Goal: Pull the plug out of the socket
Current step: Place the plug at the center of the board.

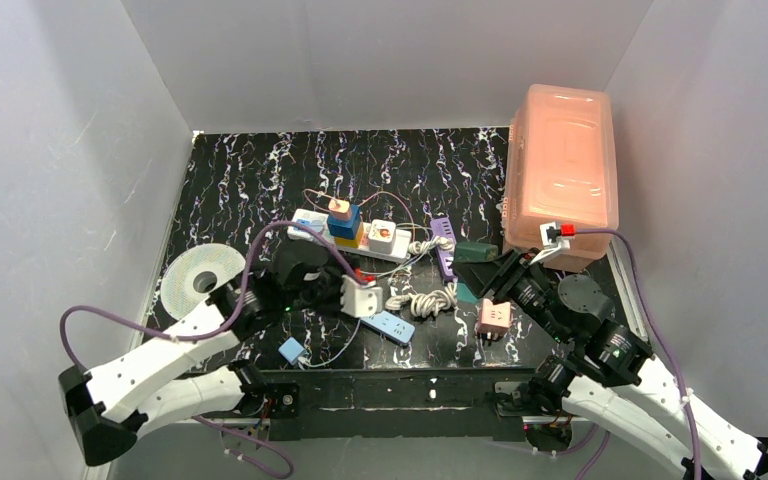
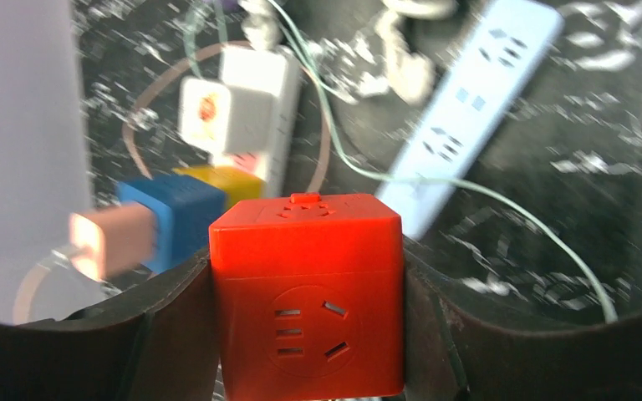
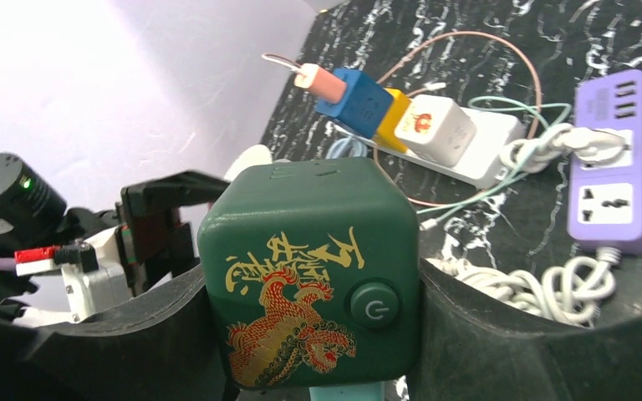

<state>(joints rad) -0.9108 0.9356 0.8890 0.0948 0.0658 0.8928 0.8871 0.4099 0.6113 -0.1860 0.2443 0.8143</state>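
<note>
Left gripper (image 2: 305,334): jaws partly spread, clamped on both sides of a red plastic cube adapter (image 2: 305,276).
Right gripper (image 3: 309,351): jaws partly spread, clamped on a dark green cube adapter with gold dragon print (image 3: 301,251).
Long white power strip (image 3: 491,142): flat on black marbled tabletop (image 1: 260,170), at 12 o'clock from the left gripper. It carries a blue cube plug (image 3: 359,100), a yellow cube plug (image 3: 394,117) and a white cube plug (image 3: 439,127).

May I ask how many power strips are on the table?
3: white socket at centre, purple strip to its right, light-blue strip in front of it; more may be hidden.
</note>
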